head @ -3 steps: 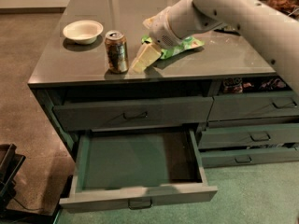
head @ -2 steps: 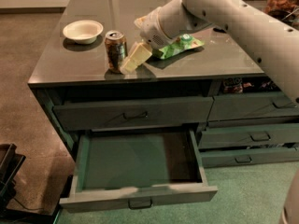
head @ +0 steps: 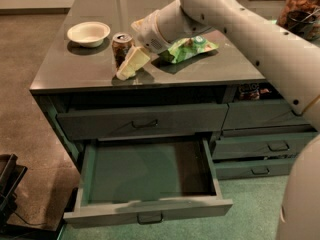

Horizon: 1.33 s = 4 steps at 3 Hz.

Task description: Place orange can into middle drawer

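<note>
Camera view: the orange can [head: 121, 48] stands upright on the dark countertop [head: 75, 76], front-left area, silver top w/ pull tab facing up. The can is not in any drawer. A white bowl [head: 88, 33] sits just left of and behind it, the two apart.

The gripper [head: 131, 65] is above the countertop, immediately right of and in front of the can, its cream wedge angled down-left w/ the tip clear of the surface. In this view it overlaps the can's lower right side; can't tell whether it touches. Claw state: spread. The pale robot arm [head: 240, 26] comes in from the upper right, wrist above the counter btwn the can and a green snack bag [head: 190, 48], which lies flat to the right of the can, partly under the wrist.

Below the counter the top drawer [head: 142, 120] is closed. Under it the middle drawer [head: 150, 211] is pulled well out toward the camera, grey-green inside, low front panel w/ a small loop handle at ctr. To the right, narrower drawers [head: 267, 146] are stacked and closed. A jar [head: 300, 9] w/ brown contents is at the top right. Some black equipment [head: 10, 184] sits on the floor at far left.
</note>
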Available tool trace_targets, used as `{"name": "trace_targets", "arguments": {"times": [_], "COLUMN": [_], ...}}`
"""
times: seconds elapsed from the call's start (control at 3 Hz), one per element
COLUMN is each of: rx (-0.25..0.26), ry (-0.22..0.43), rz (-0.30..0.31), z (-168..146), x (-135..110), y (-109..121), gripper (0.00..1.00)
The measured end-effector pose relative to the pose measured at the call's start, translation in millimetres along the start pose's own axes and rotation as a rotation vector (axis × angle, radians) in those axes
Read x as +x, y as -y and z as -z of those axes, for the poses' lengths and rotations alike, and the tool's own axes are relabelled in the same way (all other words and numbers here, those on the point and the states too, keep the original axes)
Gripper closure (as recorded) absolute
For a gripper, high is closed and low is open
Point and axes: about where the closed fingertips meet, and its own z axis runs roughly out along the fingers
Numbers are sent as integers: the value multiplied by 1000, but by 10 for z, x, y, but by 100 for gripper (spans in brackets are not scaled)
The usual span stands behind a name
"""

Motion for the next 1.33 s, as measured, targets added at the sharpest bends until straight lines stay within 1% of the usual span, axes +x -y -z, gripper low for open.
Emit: {"name": "trace_targets", "arguments": {"times": [0.33,0.67,1.33], "rx": [-20,-25,-26], "ry": [18,42,43], "rz": [-11,-15,-15], "z": [-165,-272,-279], "x": [20,52,54], "y": [-17,10,9], "gripper": [0,19,65]}}
